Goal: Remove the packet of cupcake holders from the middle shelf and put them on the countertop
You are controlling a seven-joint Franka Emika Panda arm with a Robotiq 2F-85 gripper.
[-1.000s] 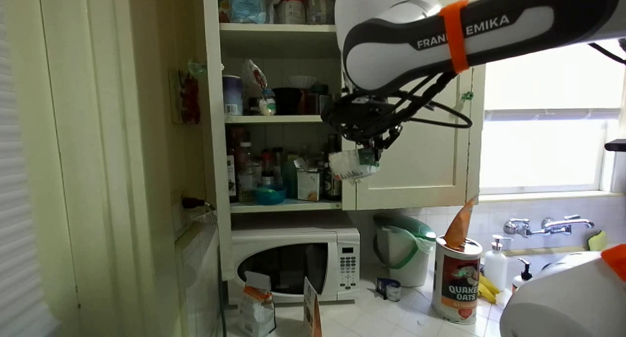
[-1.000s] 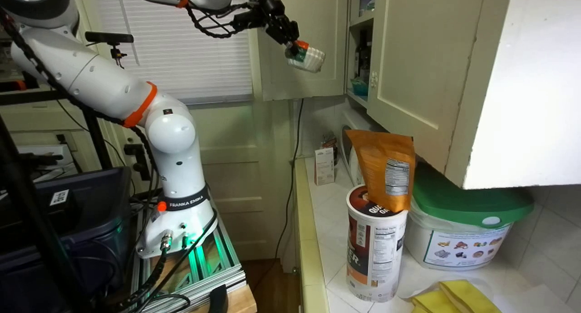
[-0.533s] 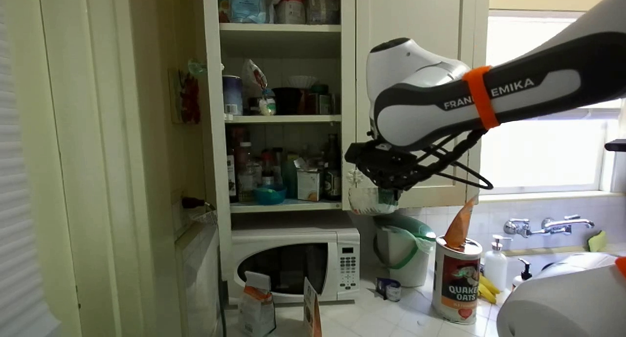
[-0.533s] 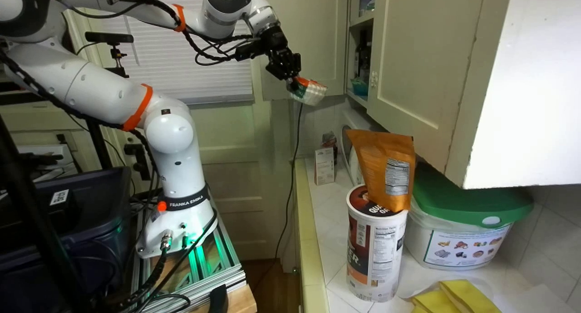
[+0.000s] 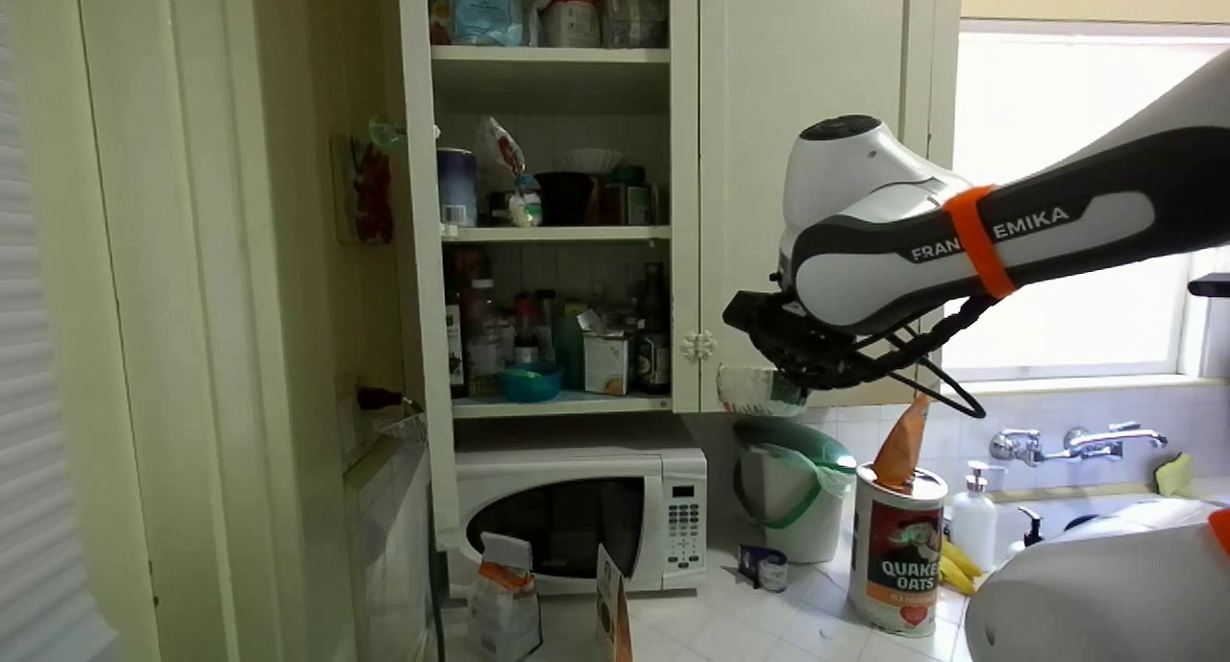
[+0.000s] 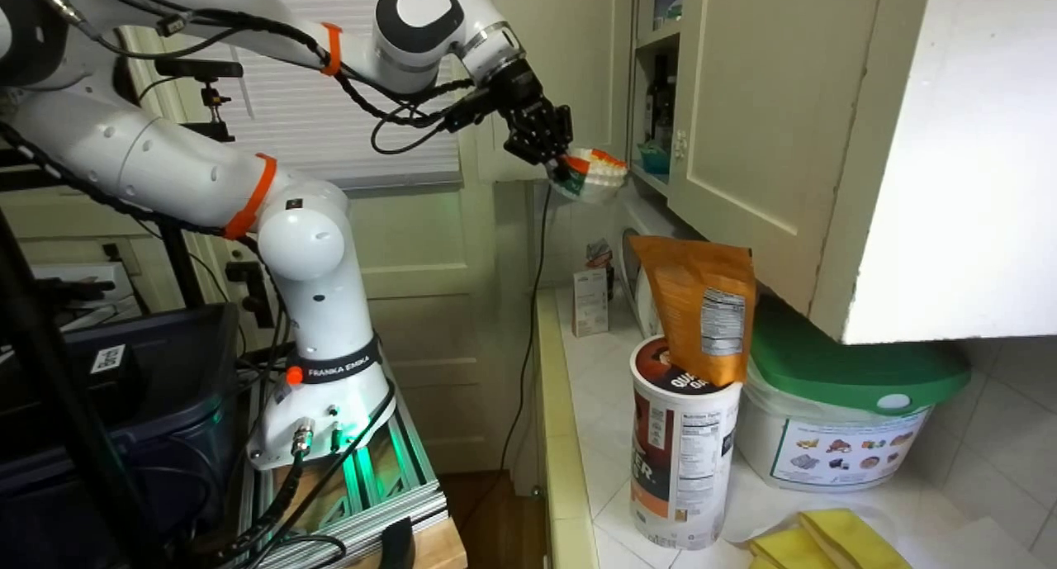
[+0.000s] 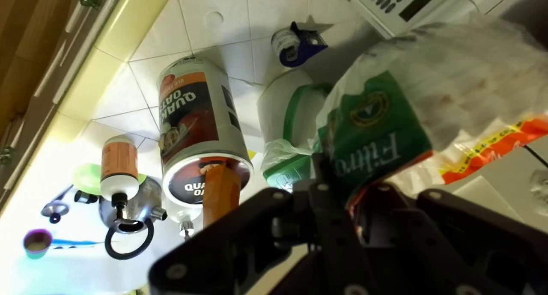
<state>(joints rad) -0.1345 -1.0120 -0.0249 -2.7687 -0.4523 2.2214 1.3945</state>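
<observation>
While the hand [image 6: 561, 168] is gripping the packet [image 7: 449, 81] by its green-labelled end, the rest of the packet is projecting outward, well above the desk [image 6: 605, 404]. Lower than the hand, the canister [image 6: 684, 462] is standing upright, an orange pouch [image 6: 694, 301] resting on top.

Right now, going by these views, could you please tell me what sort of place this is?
It looks like a kitchen, probably in a home: a white microwave sits below an open, well-stocked cupboard, and a metal tap is mounted on the wall.
</observation>
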